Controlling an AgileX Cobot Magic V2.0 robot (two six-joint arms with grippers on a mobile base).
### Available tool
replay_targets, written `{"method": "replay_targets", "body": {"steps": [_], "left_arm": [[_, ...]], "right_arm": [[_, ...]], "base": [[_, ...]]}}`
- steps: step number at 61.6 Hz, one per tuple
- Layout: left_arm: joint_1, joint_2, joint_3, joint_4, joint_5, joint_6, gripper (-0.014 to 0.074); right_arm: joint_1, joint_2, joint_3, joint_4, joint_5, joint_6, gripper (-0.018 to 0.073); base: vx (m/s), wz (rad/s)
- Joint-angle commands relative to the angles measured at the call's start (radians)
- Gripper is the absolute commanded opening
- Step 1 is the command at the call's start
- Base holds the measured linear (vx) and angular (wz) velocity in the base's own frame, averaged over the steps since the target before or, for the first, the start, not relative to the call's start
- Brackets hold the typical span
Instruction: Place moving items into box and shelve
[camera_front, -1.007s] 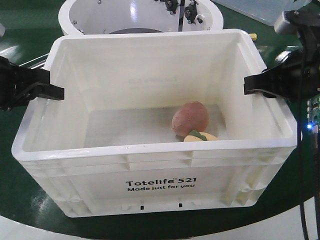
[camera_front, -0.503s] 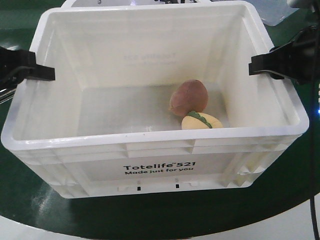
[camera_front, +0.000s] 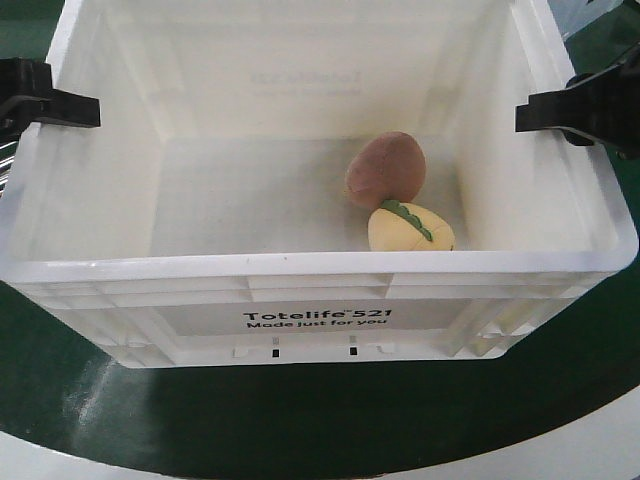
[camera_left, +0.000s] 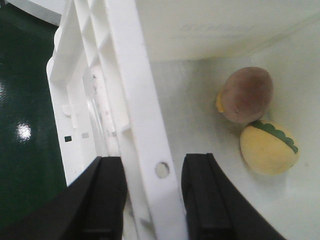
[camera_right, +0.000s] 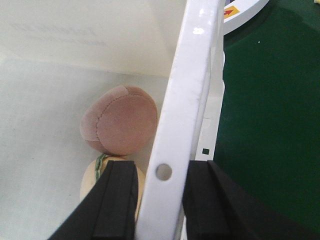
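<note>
A white Totelife box (camera_front: 320, 265) fills the front view. Inside lie a brown plush ball (camera_front: 386, 167) and a yellow plush toy with a green stripe (camera_front: 410, 227), touching each other near the right wall. My left gripper (camera_front: 55, 105) is shut on the box's left rim, and my right gripper (camera_front: 565, 108) is shut on its right rim. In the left wrist view the gripper (camera_left: 152, 172) straddles the rim (camera_left: 130, 75), with the ball (camera_left: 246, 94) and yellow toy (camera_left: 267, 147) beyond. In the right wrist view the gripper (camera_right: 162, 172) straddles the rim (camera_right: 195, 75) beside the ball (camera_right: 120, 120).
The box is over a dark green round tabletop (camera_front: 320, 420), whose curved front edge meets pale floor (camera_front: 600, 450). Green surface shows outside the box in the wrist views (camera_right: 275, 125). A white round object's edge (camera_right: 245, 15) is at the top of the right wrist view.
The box, held at both rims, has come up and closer to the camera. It now hides the white round tub behind it. The two toys shifted slightly inside.
</note>
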Motion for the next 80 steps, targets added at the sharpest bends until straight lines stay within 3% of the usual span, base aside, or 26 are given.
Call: {"method": "replay_targets", "body": {"steps": [1, 33, 80], "left_arm": [[-0.011, -0.034, -0.045, -0.15, -0.075, 0.016, 0.0], [-0.011, -0.04, -0.045, -0.187, -0.072, 0.017, -0.0001], [-0.011, -0.04, -0.045, -0.183, -0.071, 0.02, 0.0]], "right_arm": [[0.01, -0.04, -0.05, 0.125, -0.103, -0.034, -0.0006], [0.01, -0.04, -0.05, 0.161, -0.099, -0.034, -0.0006], [0.01, -0.049, -0.049, 0.144, -0.09, -0.041, -0.0006]], "base": [[0.0, 0.0], [0.0, 0.0], [0.0, 0.0]]}}
